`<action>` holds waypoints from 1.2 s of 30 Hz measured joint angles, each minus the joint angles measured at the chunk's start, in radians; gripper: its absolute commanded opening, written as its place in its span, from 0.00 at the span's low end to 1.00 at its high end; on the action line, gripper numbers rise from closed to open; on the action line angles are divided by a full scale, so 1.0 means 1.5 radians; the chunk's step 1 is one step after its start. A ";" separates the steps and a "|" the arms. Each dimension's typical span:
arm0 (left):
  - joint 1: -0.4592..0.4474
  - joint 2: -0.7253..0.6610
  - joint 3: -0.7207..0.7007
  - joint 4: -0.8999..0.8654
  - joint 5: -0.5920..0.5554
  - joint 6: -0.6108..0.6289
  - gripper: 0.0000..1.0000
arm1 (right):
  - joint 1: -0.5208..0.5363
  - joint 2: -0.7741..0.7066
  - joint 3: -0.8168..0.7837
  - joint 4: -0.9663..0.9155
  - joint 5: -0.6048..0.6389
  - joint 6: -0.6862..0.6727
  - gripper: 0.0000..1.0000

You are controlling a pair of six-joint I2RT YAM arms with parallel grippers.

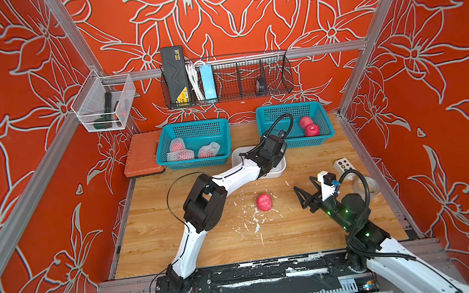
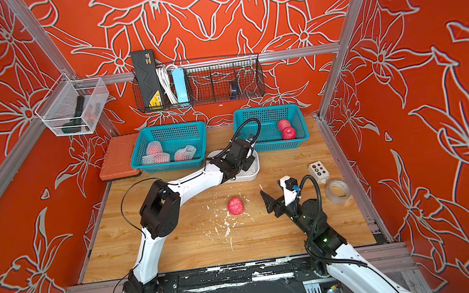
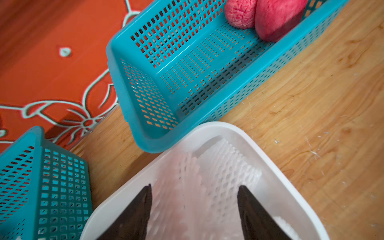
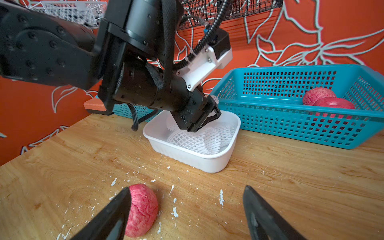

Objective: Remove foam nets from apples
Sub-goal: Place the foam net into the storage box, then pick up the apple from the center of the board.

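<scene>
A bare red apple (image 1: 264,202) (image 2: 235,206) (image 4: 141,209) lies mid-table among foam crumbs. My right gripper (image 1: 302,183) (image 4: 187,187) is open just to its right, one finger beside the apple, nothing between the jaws. My left gripper (image 3: 194,187) (image 4: 207,122) hangs open over the white tray (image 1: 236,156) (image 4: 207,166). Loose foam nets (image 3: 218,166) (image 4: 199,139) lie in the tray under it; the one between the jaws looks blurred. Three netted apples (image 1: 177,145) sit in the left teal basket (image 1: 190,126). Two bare apples (image 1: 309,126) sit in the right teal basket (image 1: 289,107).
A button box (image 1: 343,166) and a tape roll (image 1: 367,186) sit at the table's right edge, behind my right arm. An orange board (image 1: 142,156) lies left of the baskets. White foam crumbs (image 1: 252,222) litter the wood in front of the apple.
</scene>
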 measured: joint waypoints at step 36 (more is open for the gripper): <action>0.021 -1.029 -1.099 0.322 0.317 -0.295 0.97 | 0.145 0.565 0.286 -0.123 -0.128 -0.058 0.98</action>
